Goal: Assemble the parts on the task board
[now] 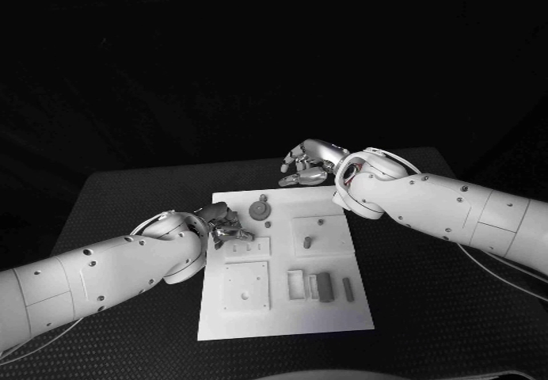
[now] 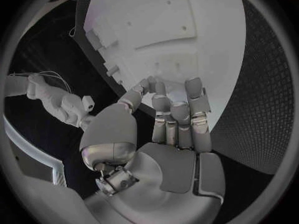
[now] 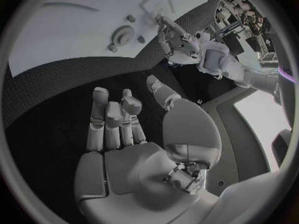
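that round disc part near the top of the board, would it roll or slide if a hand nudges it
The round disc part lies flat on the task board, so it would probably slide rather than roll. It looks small and rigid, likely light. Its low profile may make it awkward to pinch; neither the left hand nor the right hand holds it.

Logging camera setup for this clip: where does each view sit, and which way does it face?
Head view: on the robot's head, looking down at the task board; both arms enter, left hand, right hand.
Left wrist view: behind the left hand, facing the board.
Right wrist view: behind the right hand, facing the table.
Shared: the board appears in all three views.
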Controlling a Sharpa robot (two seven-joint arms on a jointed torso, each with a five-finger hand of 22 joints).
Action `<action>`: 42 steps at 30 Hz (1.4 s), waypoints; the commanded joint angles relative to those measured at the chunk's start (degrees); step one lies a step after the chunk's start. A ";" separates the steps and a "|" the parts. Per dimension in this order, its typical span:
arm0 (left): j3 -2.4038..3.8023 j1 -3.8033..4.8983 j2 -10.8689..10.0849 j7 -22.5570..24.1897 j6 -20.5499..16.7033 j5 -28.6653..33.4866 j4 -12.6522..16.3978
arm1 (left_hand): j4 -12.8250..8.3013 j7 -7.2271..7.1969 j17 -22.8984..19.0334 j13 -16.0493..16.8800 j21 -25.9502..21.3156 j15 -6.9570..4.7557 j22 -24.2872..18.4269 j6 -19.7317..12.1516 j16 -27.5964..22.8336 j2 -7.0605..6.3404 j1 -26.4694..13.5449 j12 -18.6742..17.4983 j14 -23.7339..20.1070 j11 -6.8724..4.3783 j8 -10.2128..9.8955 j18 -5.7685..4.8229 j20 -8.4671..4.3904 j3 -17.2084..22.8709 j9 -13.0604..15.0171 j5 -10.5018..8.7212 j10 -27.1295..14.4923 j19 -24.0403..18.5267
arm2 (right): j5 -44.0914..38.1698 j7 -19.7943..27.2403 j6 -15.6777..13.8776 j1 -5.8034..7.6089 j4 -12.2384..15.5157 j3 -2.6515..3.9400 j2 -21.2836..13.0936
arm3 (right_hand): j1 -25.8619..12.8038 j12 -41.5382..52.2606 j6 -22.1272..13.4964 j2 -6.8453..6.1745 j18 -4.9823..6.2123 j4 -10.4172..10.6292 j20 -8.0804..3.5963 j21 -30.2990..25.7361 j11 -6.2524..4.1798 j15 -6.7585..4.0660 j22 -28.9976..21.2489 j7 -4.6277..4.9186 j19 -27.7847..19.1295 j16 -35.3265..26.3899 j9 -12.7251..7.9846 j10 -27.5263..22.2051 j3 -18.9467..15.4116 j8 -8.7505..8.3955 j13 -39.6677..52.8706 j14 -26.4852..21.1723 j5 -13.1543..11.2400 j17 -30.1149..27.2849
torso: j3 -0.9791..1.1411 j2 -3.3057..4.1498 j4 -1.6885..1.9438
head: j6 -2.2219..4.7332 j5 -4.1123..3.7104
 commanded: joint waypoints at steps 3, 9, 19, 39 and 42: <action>0.01 0.04 0.13 -1.35 1.75 -2.62 0.25 | 1.98 -0.38 0.18 -0.05 0.38 -0.04 1.32 5.85 0.14 0.99 -0.39 0.06 0.59 -0.45 5.01 -0.72 -0.03 2.96 6.44 1.96 1.08 0.41 | -0.06 0.35 0.62 -0.02 -0.05 0.02 0.07 | -0.43 -0.13 -0.20 -0.07 0.89 0.31 -0.05 -0.33 0.02 0.14 0.50 0.29 -0.29 -0.30 0.06 -0.56 0.15 -0.19 -0.10 -0.33 0.12 -0.08 | 0.01 0.09 -0.04 | -0.04 0.02; 0.01 0.04 -0.02 -1.65 3.40 -1.98 0.29 | 0.84 -0.42 0.33 -0.02 0.63 -0.06 1.31 5.97 -0.01 1.60 -0.62 -0.10 0.76 -0.46 4.89 -0.74 -0.07 3.51 6.66 4.41 1.25 0.44 | -0.06 0.34 0.69 -0.02 -0.07 0.02 0.10 | -0.42 -0.13 -0.20 -0.06 0.89 0.31 -0.05 -0.33 0.02 0.15 0.51 0.29 -0.29 -0.30 0.06 -0.56 0.16 -0.19 -0.10 -0.33 0.13 -0.08 | 0.00 0.04 0.00 | -0.24 0.08; 0.04 0.04 -0.84 -1.89 6.39 2.58 0.52 | 0.58 -0.39 0.35 -0.03 0.65 -0.05 1.29 5.92 -0.09 1.79 -0.70 -0.16 0.75 -0.44 4.80 -0.75 -0.06 3.64 6.70 4.69 1.25 0.40 | -0.06 0.34 0.76 -0.02 -0.13 0.02 0.12 | -0.39 -0.12 -0.20 -0.05 0.89 0.30 -0.05 -0.33 0.02 0.15 0.51 0.29 -0.29 -0.29 0.07 -0.56 0.16 -0.20 -0.10 -0.34 0.12 -0.08 | 0.02 0.07 -0.06 | -0.38 0.13; 0.24 0.48 -0.58 -4.61 13.23 7.54 -0.24 | 0.13 -0.29 0.41 -0.04 0.63 0.04 1.28 5.78 -0.23 2.36 -0.99 -0.30 0.62 -0.34 4.63 -0.82 0.00 3.87 6.77 5.00 1.16 0.20 | -0.06 0.33 0.83 -0.02 -0.25 0.02 0.37 | -0.38 -0.12 -0.22 -0.03 0.89 0.29 -0.05 -0.33 0.03 0.16 0.52 0.30 -0.30 -0.29 0.08 -0.56 0.16 -0.22 -0.10 -0.34 0.12 -0.08 | 0.07 0.07 -0.07 | -0.70 0.02; 0.24 0.50 -0.38 -4.85 13.03 7.55 -0.49 | 0.12 -0.28 0.42 -0.05 0.64 0.06 1.28 5.77 -0.24 2.41 -1.12 -0.32 0.61 -0.32 4.62 -0.82 0.01 3.85 6.79 4.96 1.15 0.18 | -0.06 0.33 0.83 -0.02 -0.25 0.02 0.36 | -0.38 -0.12 -0.22 -0.03 0.89 0.29 -0.05 -0.33 0.03 0.16 0.52 0.30 -0.30 -0.29 0.08 -0.56 0.16 -0.22 -0.10 -0.34 0.12 -0.08 | 0.11 0.05 -0.08 | -0.68 0.02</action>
